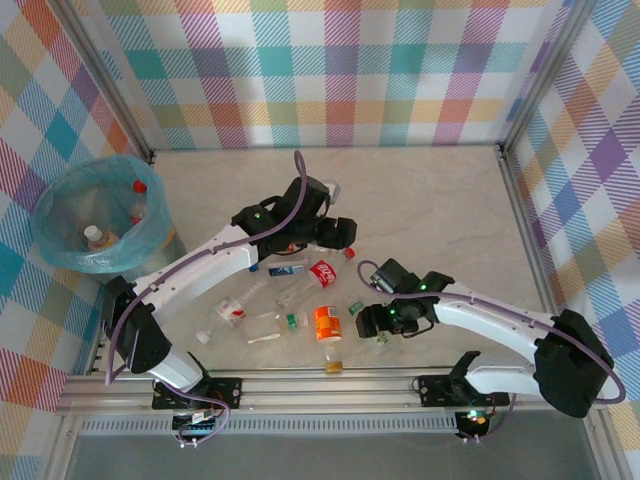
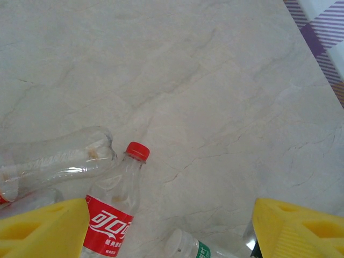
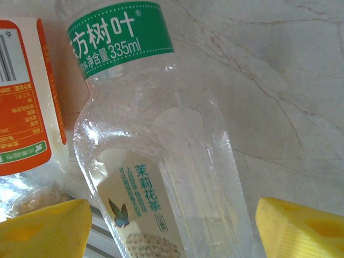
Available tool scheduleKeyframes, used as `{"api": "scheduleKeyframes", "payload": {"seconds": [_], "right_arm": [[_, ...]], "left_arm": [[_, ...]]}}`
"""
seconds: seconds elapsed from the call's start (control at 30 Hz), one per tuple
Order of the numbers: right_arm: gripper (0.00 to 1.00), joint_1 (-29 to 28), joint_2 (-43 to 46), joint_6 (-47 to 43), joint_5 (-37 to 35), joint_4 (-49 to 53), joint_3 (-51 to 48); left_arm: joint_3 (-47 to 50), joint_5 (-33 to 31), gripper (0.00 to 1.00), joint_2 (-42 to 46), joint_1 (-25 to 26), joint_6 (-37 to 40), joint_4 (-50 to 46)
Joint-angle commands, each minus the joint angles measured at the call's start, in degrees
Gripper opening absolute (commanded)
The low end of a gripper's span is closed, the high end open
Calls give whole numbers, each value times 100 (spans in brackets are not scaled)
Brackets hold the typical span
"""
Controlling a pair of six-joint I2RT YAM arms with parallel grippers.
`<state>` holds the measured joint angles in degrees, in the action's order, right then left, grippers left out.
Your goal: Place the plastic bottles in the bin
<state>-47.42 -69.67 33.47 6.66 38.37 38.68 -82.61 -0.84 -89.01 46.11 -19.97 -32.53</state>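
Several plastic bottles lie on the marble table: a clear cola bottle with a red label [image 1: 322, 272] [image 2: 110, 220], an orange one [image 1: 328, 325], a blue-labelled one [image 1: 288, 268] and clear ones [image 1: 232, 312]. My left gripper [image 1: 338, 235] [image 2: 172, 236] hangs open above the table, near the cola bottle's red cap [image 2: 137, 151]. My right gripper [image 1: 380, 322] [image 3: 172, 236] is open, its yellow fingers [image 3: 43, 228] straddling a clear bottle with a green label [image 3: 161, 150]. The bin [image 1: 60, 225], lined with a teal bag, stands at the far left with bottles [image 1: 97, 237] inside.
An empty clear bottle [image 2: 59, 158] lies left of the cola bottle, and a white-capped green-labelled one [image 2: 188, 248] lies below it. An orange-labelled bottle [image 3: 27, 97] lies beside the one my right fingers straddle. Checked walls enclose the table; a metal rail [image 1: 320, 385] runs along the front.
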Motion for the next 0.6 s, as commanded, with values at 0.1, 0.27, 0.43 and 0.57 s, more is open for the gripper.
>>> {"api": "scheduleKeyframes", "payload": {"seconds": [0.1, 0.27, 0.43, 0.57], "right_arm": [[81, -101, -329, 67, -97, -215, -43], [76, -101, -585, 63, -269, -106, -23], [69, -101, -623, 36, -288, -88, -14], [62, -101, -499, 12, -389, 20, 39]], "left_arm": [[59, 84, 80, -132, 76, -95, 155], [48, 91, 80, -187, 74, -78, 92], [10, 122, 80, -237, 78, -68, 98], [-53, 214, 80, -300, 74, -49, 81]]}}
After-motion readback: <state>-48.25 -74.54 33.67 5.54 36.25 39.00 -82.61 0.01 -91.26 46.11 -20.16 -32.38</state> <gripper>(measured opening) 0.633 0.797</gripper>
